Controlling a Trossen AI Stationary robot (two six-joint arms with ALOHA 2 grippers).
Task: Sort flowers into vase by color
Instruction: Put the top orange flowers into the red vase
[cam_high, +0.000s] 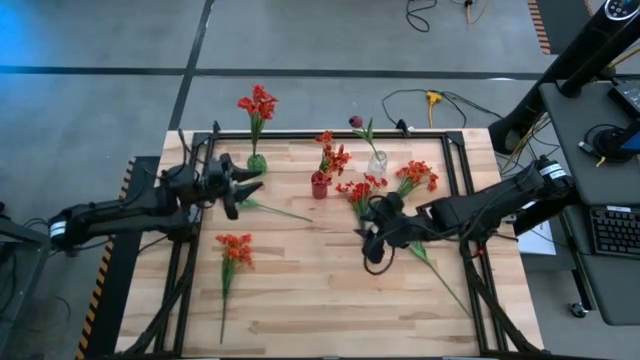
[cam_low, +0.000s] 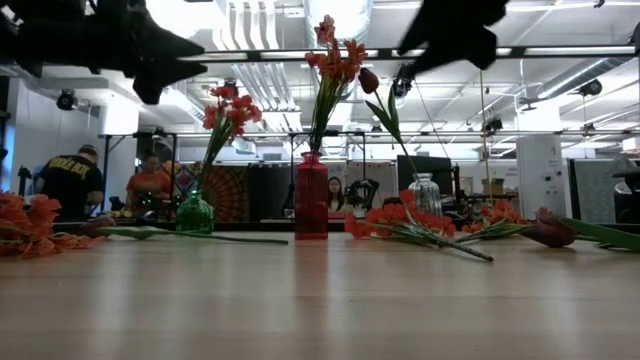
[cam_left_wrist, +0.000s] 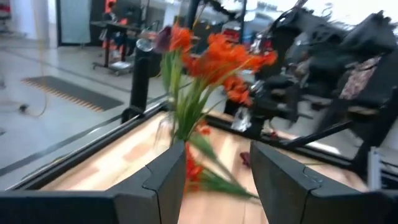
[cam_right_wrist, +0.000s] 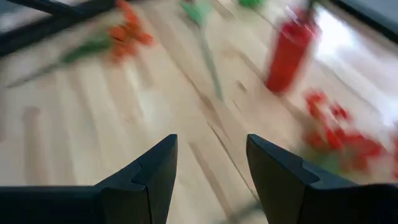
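Three vases stand near the table's far edge. The green vase (cam_high: 257, 163) holds red blooms, the red vase (cam_high: 319, 185) orange-red ones, and the clear vase (cam_high: 378, 162) a dark maroon bloom (cam_high: 356, 122). Loose stems lie flat on the table: an orange one (cam_high: 236, 250), red ones (cam_high: 360, 190), orange ones (cam_high: 417, 175), and a long stalk (cam_high: 272, 209). My left gripper (cam_high: 245, 190) (cam_left_wrist: 214, 168) hovers open beside the green vase, above that stalk. My right gripper (cam_high: 375, 250) (cam_right_wrist: 211, 168) hovers open over bare wood, on the near side of the red stems.
A black metal frame (cam_high: 300, 135) borders the table. Bare wood (cam_high: 320, 300) fills the middle of the near half. Another stalk (cam_high: 435, 268) runs from near the right gripper toward the near right corner. A maroon bloom (cam_low: 550, 232) lies at the right. People (cam_low: 70, 180) are in the room behind.
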